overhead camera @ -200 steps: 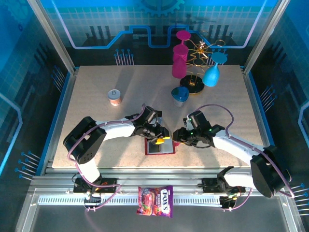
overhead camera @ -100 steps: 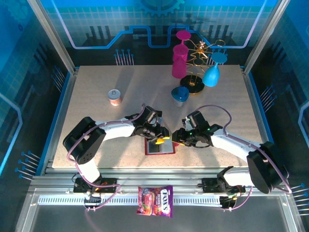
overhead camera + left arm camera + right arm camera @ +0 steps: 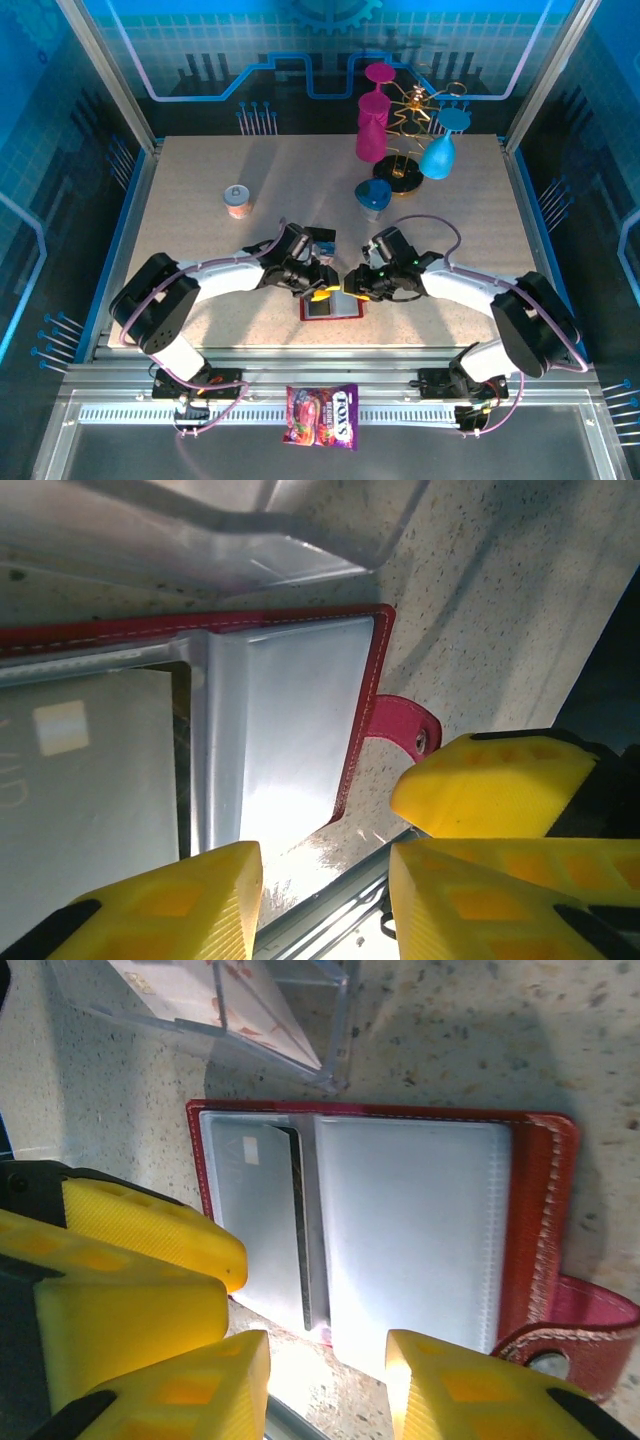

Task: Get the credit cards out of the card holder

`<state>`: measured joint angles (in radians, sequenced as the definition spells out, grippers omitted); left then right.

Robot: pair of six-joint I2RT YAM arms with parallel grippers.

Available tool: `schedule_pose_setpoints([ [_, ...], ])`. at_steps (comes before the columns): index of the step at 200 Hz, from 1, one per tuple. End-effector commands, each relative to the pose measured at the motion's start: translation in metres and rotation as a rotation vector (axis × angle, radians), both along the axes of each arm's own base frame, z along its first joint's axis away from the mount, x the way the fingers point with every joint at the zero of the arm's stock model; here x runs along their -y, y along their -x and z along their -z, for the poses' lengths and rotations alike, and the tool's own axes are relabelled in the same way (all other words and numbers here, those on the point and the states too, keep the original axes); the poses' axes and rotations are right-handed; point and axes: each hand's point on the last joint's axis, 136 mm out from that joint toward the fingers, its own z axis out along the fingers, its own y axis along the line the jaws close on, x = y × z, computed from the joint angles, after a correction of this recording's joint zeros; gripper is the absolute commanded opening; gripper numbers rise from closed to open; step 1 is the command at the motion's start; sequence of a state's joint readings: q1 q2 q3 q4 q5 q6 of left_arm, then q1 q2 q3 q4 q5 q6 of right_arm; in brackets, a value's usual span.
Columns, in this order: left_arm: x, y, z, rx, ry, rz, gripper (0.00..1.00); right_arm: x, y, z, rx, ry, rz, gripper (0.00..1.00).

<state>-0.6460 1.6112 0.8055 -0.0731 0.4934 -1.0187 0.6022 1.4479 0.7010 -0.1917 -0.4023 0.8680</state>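
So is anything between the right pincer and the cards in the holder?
Nothing loose. The right pincer is right at the edge of the open card holder, but the visible card sits under the clear pocket film, and the left pincer crowds in beside that pocket.

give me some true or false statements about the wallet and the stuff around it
1. The card holder lies open on the table. True.
2. A card sits in one of its clear pockets. True.
3. The tab is snapped shut across the card holder. False: it sticks out loose at the side.
4. A clear tray stands beside the card holder. True.
5. The candy bag lies on the table next to the card holder. False: it lies on the metal frame in front of the table.
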Motion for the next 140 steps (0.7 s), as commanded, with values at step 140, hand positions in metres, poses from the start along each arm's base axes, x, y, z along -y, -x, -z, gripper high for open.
schedule_pose_setpoints([
  [140,-0.04,0.012,0.019,-0.004,-0.084,-0.073,0.3,-0.044,0.001,-0.008,-0.013,-0.037,-0.11,0.35],
])
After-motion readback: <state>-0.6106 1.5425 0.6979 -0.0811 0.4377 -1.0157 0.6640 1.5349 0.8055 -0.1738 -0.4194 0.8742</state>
